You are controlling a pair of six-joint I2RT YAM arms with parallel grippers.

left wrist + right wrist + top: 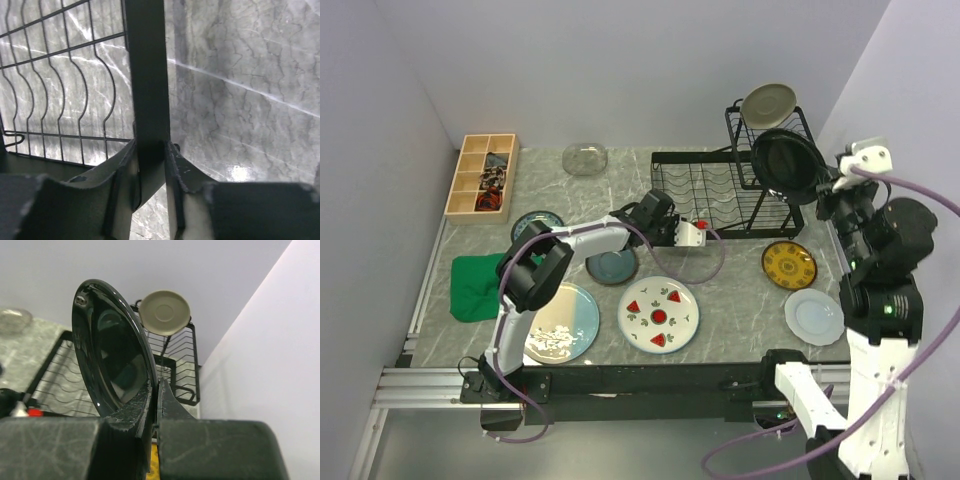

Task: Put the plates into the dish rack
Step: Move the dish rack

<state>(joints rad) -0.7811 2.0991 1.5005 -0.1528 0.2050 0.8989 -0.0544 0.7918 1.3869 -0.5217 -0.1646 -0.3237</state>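
Right wrist shows the raised right pincer [155, 391] clamped on an upright black plate [107, 350]; outstretched left pincer [151, 146]: cannot tell.

A wooden compartment box [481, 176] sits at the far left of the grey marbled worktop [740, 300], small dark oddments in some cells. A crumpled green cloth [475, 287] lies nearer, by the left edge.

dish rack [700, 190]: back right on the table [740, 300]
upper basket [738, 150]: at its right end, one plate [768, 103] upright in it
second plate [785, 168]: on edge just before that basket
compartment box [482, 175]: back left corner
cloth [470, 288]: before the box
flat plates [658, 315]: along the front, right of the cloth
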